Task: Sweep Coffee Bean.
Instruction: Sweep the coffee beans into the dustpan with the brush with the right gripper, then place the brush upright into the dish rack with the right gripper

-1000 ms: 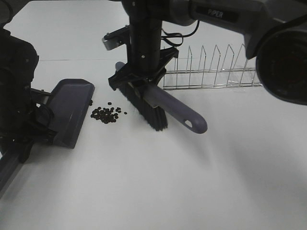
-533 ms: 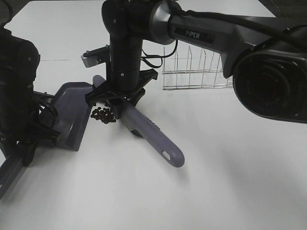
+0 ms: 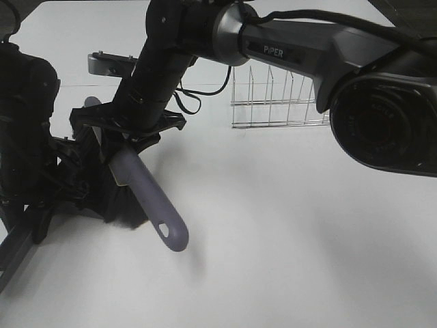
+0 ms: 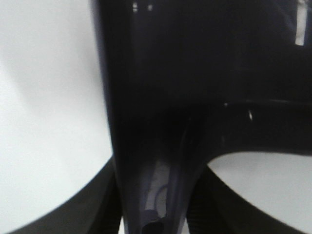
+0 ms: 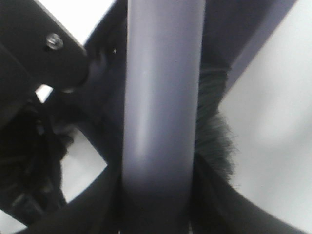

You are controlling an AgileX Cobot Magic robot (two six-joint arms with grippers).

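Observation:
My right gripper (image 3: 128,145) reaches across to the left and is shut on the purple brush handle (image 3: 151,203). The black bristles (image 3: 124,208) sit over the spot where the purple dustpan lies. The dustpan body is mostly hidden behind the brush and arm; its handle (image 3: 13,251) sticks out at the lower left. My left gripper (image 3: 42,199) is shut on that handle, which fills the left wrist view (image 4: 156,156). The right wrist view shows the brush handle (image 5: 163,97) and its bristles (image 5: 214,146). The coffee beans are hidden.
A wire dish rack (image 3: 273,102) stands at the back, right of centre. The white table (image 3: 287,239) stretches to the right and front. The left arm's dark body (image 3: 27,123) stands at the left edge.
My right gripper has swept the brush leftward, from right of the bean pile to over the dustpan. The bean pile, visible earlier on the table, no longer shows. The dustpan has shifted a little toward the front.

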